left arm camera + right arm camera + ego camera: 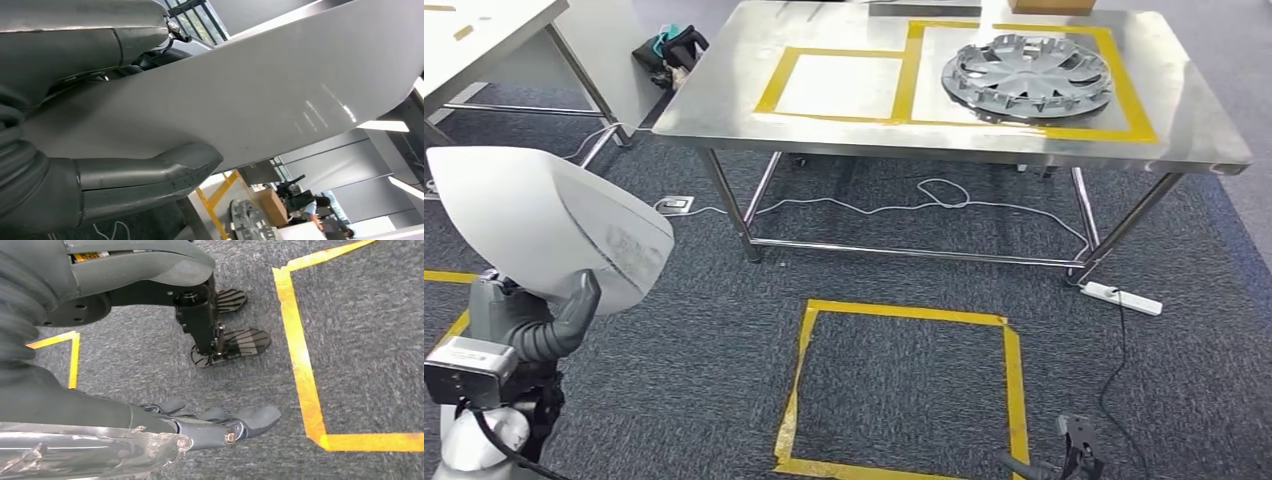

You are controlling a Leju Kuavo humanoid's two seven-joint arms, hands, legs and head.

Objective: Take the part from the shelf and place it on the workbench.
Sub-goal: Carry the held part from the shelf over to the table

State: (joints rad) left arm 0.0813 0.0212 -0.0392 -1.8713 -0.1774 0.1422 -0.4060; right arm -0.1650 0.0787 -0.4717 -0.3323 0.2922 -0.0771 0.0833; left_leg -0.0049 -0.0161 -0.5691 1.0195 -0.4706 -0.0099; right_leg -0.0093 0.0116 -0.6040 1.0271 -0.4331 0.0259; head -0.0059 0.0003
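Head view: left hand point(544, 325) grips a smooth, glossy white curved part point(544, 225).

A round grey spoked wheel cover point(1028, 77) lies on the steel workbench point(724, 110), right of a yellow-taped square outline point(839, 87); a white power strip point(1122, 297) lies on the carpet beneath.

1. Right hand point(200, 425) over grey carpet point(370, 340), thick grey thumb along one side, darker fingers point(252, 418) stretched out along the other.
2. Fingers apart, nothing held between them.
3. Yellow tape point(300, 355) on the carpet, running straight, then turning a corner just past the fingertips.
4. Second yellow tape corner point(70, 347) well apart, beside the ribbed wrist cover.
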